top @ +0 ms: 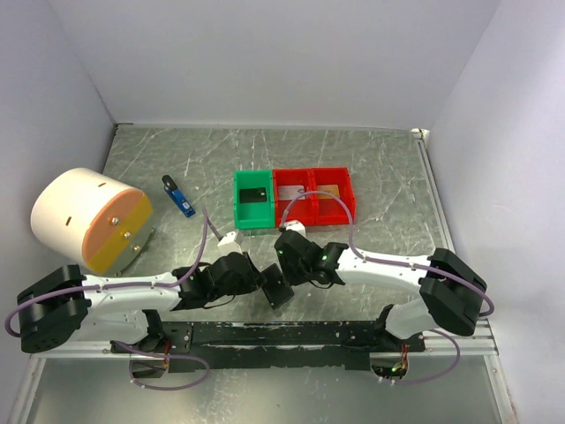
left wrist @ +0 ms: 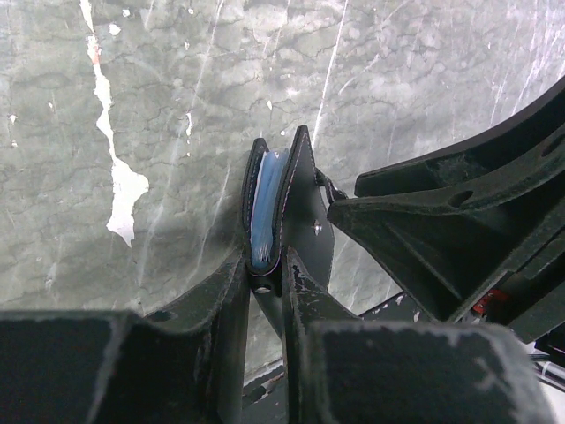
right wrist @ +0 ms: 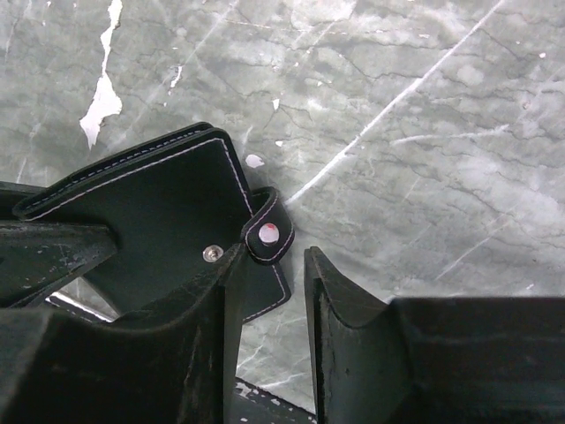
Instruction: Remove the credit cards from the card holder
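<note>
Top view: the card holder (top: 280,291) is held over the near part of the bench (top: 380,159), clamped in the left end effector (top: 267,283). Some credit cards (top: 255,196) seem to lie in the green bin (top: 237,199) and the red bins (top: 346,190), but they are small here.

Left wrist view: the left fingers (left wrist: 225,300) are closed on one edge of the holder. It stands on edge, long axis pointing away from them, covers slightly parted, with pale blue sleeves (left wrist: 263,208) between. Whether a card is inside, I cannot tell.

Right wrist view: the right end effector (right wrist: 269,274) has its jaws apart and holds nothing, just beside the snap strap (right wrist: 265,234). I judge the holder light, soft and floppy. A card is stiff, thin and slippery, best pinched on its exposed edge.
</note>
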